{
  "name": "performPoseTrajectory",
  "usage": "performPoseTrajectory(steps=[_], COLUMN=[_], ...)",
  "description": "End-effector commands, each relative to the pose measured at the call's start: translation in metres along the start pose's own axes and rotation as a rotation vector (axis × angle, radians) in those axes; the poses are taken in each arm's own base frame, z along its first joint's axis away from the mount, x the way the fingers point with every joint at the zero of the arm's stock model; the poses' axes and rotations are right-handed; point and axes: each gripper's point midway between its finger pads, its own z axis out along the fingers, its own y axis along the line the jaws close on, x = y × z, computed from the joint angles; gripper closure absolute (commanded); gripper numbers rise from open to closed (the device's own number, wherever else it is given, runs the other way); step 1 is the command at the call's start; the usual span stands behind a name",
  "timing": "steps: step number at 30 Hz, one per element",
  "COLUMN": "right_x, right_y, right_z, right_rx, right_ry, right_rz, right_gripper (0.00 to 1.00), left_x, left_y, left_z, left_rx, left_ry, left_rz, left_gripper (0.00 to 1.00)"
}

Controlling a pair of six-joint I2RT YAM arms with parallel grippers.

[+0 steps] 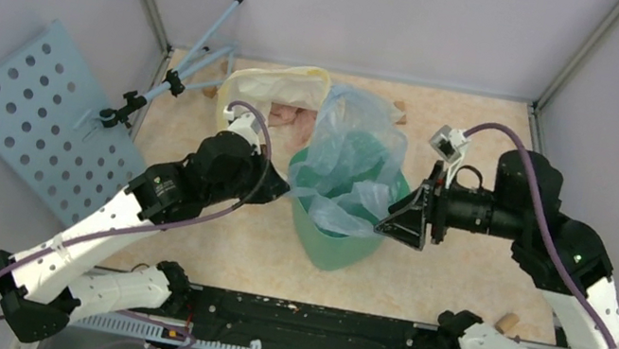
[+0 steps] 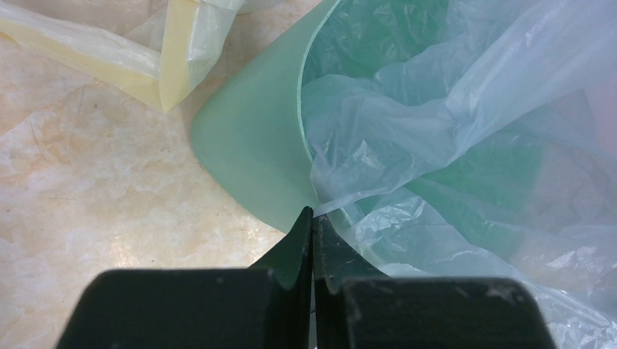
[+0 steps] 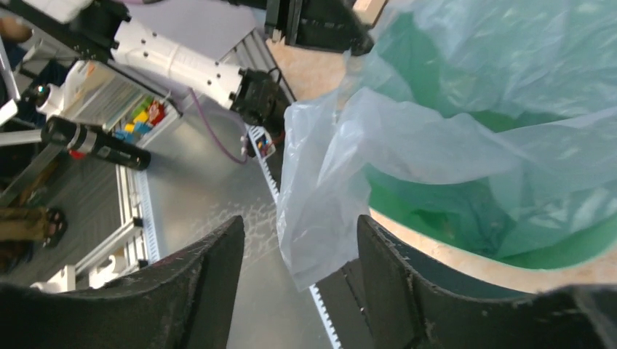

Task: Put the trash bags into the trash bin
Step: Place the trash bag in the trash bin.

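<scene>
The mint-green trash bin (image 1: 334, 244) stands mid-table, upright. The pale-blue see-through trash bag (image 1: 354, 149) sits partly inside it and billows above the rim. My left gripper (image 1: 283, 185) is at the bin's left rim (image 2: 247, 153), shut (image 2: 313, 215) on a taut strand of the bag's edge (image 2: 407, 116). My right gripper (image 1: 385, 227) is at the bin's right side, open (image 3: 298, 222). A loose flap of the bag (image 3: 320, 218) hangs between its fingers (image 3: 396, 269), untouched by the left one. The bin's inside (image 3: 553, 251) shows green through the film.
A whitish bag with a yellow rim (image 1: 271, 89) lies behind the bin, close to my left wrist (image 2: 174, 43). A pale-blue perforated board (image 1: 37, 119) and a thin blue stand (image 1: 177, 74) lean at the left wall. Small cork-like pieces (image 1: 507, 322) lie on the table.
</scene>
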Motion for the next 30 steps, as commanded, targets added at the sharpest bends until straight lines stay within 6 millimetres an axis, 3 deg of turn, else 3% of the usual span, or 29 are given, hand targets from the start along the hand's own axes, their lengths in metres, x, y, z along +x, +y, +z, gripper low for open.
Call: performPoseTrajectory(steps=[1, 5, 7, 10, 16, 20, 22, 25, 28, 30], right_x=[0.014, 0.019, 0.023, 0.038, 0.094, 0.128, 0.141, 0.144, 0.137, 0.130], right_y=[0.002, -0.009, -0.010, -0.011, -0.026, -0.036, -0.042, -0.045, -0.046, -0.042], right_z=[0.013, 0.012, 0.007, -0.002, -0.015, -0.013, -0.011, -0.012, -0.010, -0.008], right_rx=[-0.001, 0.063, 0.082, 0.104, 0.176, 0.198, 0.215, 0.229, 0.228, 0.203], right_ry=[0.048, 0.050, 0.047, 0.068, 0.156, 0.204, 0.224, 0.212, 0.181, 0.156], right_rz=[0.013, 0.039, 0.044, 0.068, 0.172, 0.251, 0.277, 0.287, 0.273, 0.263], right_gripper=[0.49, 0.95, 0.99, 1.00, 0.98, 0.91, 0.81, 0.74, 0.70, 0.63], left_x=[-0.008, -0.009, -0.011, -0.014, -0.017, -0.015, -0.013, -0.014, -0.017, -0.017], left_y=[-0.008, -0.004, 0.000, 0.006, 0.017, 0.023, 0.024, 0.018, 0.008, 0.004], left_z=[-0.007, -0.007, -0.007, -0.010, -0.018, -0.019, -0.018, -0.019, -0.021, -0.022], left_rx=[0.048, 0.033, 0.014, -0.024, -0.062, -0.078, -0.079, -0.050, -0.014, 0.009], left_ry=[-0.042, -0.050, -0.062, -0.079, -0.103, -0.106, -0.101, -0.101, -0.101, -0.101], left_rz=[-0.010, -0.014, -0.011, -0.008, 0.005, 0.005, 0.004, 0.000, 0.000, -0.001], left_gripper=[0.99, 0.99, 0.98, 0.99, 1.00, 1.00, 1.00, 1.00, 1.00, 1.00])
